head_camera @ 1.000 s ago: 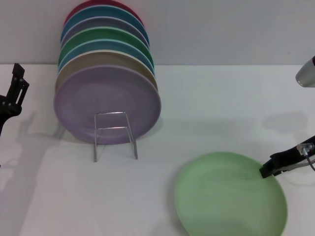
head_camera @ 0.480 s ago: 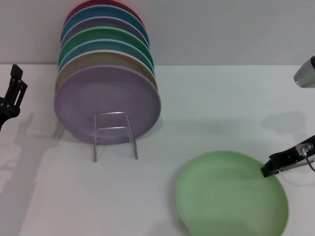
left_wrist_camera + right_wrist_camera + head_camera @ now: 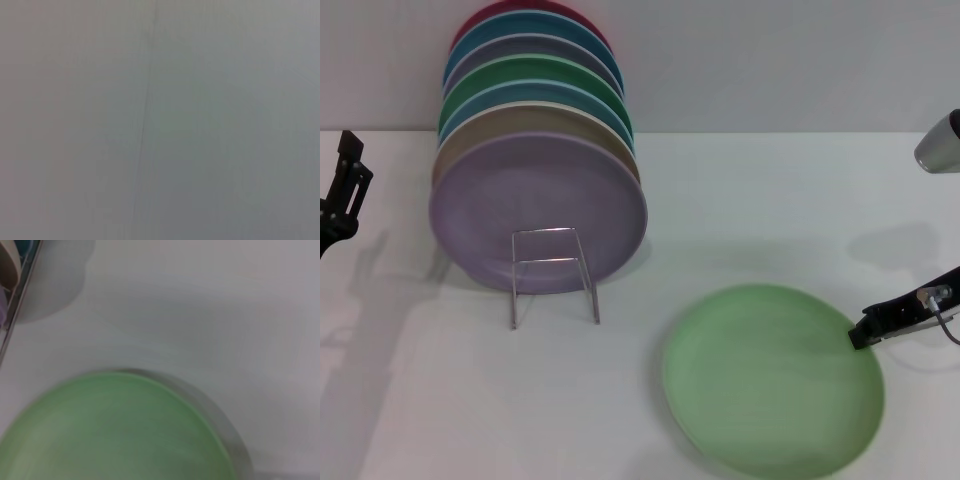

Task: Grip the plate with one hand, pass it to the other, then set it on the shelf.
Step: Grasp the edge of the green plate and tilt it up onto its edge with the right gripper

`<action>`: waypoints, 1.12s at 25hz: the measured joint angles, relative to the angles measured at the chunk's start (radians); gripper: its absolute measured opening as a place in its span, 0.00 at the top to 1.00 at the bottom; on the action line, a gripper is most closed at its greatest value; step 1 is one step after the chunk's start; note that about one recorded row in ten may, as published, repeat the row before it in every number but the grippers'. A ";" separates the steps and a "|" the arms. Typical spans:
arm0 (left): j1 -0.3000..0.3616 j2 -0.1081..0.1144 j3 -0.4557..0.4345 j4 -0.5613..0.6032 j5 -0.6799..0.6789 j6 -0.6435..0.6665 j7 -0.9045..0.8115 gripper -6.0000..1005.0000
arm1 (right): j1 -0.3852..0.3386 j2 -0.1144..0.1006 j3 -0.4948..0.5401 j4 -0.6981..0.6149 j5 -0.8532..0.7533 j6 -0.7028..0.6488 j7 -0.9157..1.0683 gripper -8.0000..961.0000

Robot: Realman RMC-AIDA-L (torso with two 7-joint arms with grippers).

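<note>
The light pastel-green plate [image 3: 770, 385] is at the front right, its right rim raised off the table with a shadow under it. It also fills the lower part of the right wrist view [image 3: 115, 432]. My right gripper [image 3: 866, 334] is shut on the plate's right rim. The wire shelf [image 3: 555, 275] stands at the left centre, its rectangular loop front facing me. My left gripper [image 3: 345, 185] is held up at the far left edge, away from the plate. The left wrist view shows only a blank grey surface.
A row of several coloured plates stands on edge on the shelf, with a lavender plate [image 3: 535, 205] in front and a darker emerald-green plate [image 3: 535, 75] further back. A white wall runs behind the table [image 3: 750, 210].
The green plate has shifted left and away from me and lifted at its right rim, held by my right gripper. My left gripper drifted slightly left.
</note>
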 joint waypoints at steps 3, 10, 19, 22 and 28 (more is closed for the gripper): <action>0.002 0.000 0.000 0.000 0.000 0.005 -0.002 0.23 | -0.002 0.001 0.000 0.012 0.000 -0.002 -0.003 0.95; 0.009 0.000 0.000 0.000 0.000 0.024 -0.003 0.23 | -0.023 0.005 0.009 0.092 0.001 -0.002 -0.009 0.96; 0.012 0.002 0.000 0.000 0.000 0.036 -0.001 0.23 | -0.020 0.004 0.005 0.106 -0.004 0.011 -0.009 0.97; 0.012 0.003 0.000 0.000 0.000 0.038 -0.001 0.23 | -0.020 0.004 0.006 0.110 -0.004 0.023 -0.004 0.96; 0.012 0.003 -0.002 0.000 0.000 0.048 0.000 0.23 | -0.011 -0.005 0.018 0.113 -0.008 0.057 0.015 0.91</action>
